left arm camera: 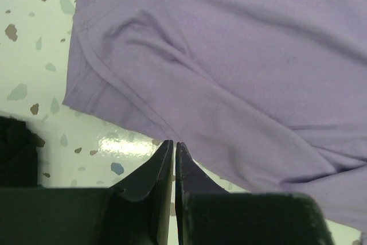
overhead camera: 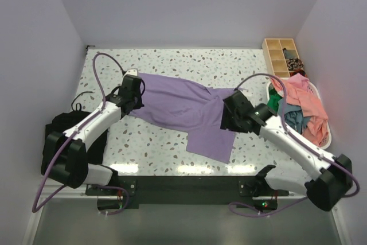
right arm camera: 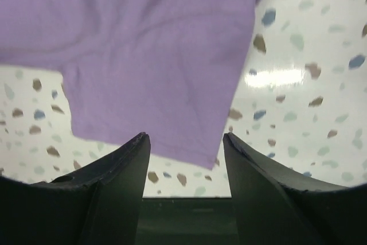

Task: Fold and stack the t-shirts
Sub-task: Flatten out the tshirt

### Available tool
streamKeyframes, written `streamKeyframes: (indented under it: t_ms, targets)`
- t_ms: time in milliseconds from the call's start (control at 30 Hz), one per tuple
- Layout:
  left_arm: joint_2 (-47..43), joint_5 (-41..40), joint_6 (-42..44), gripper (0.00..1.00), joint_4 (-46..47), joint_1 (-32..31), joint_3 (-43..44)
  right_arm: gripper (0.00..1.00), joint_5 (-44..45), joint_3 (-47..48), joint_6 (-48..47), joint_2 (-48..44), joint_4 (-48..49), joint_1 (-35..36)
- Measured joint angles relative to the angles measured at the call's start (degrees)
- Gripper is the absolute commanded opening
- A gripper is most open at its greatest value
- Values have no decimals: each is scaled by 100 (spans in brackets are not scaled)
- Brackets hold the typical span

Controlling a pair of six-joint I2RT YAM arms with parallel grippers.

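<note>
White walls (overhead camera: 189, 4), speckled counter (overhead camera: 172, 61): lavender t-shirt (overhead camera: 178, 104) lies spread across the middle, one flap trailing toward the near edge
Expect light, limp cloth that sags and drags, so pinch a hem or corner, not mid-panel; your left end effector (left arm camera: 174, 144) has its jaws together right at the hem, and its wrist view cannot tell you whether cloth is caught; your right end effector (right arm camera: 186, 139) stands apart over the flap's corner, holding nothing; only the top view shows you the other shirts (overhead camera: 304, 98) heaped in the basket (overhead camera: 328, 133) at right
</note>
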Motion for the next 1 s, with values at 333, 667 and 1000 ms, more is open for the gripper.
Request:
streamKeyframes:
  t_ms: [333, 667, 1000]
  targets:
    - [1528, 717, 39, 12, 909, 0, 2074, 53, 131, 1856, -1250, 3121, 1532, -940]
    - [2647, 1346, 22, 10, 1169, -9, 2002, 52, -584, 1342, -1401, 3554, 2103, -879]
    - [2319, 1379, -127, 10, 1357, -203, 588, 50, -839, 15, -1202, 3115, 2188, -323]
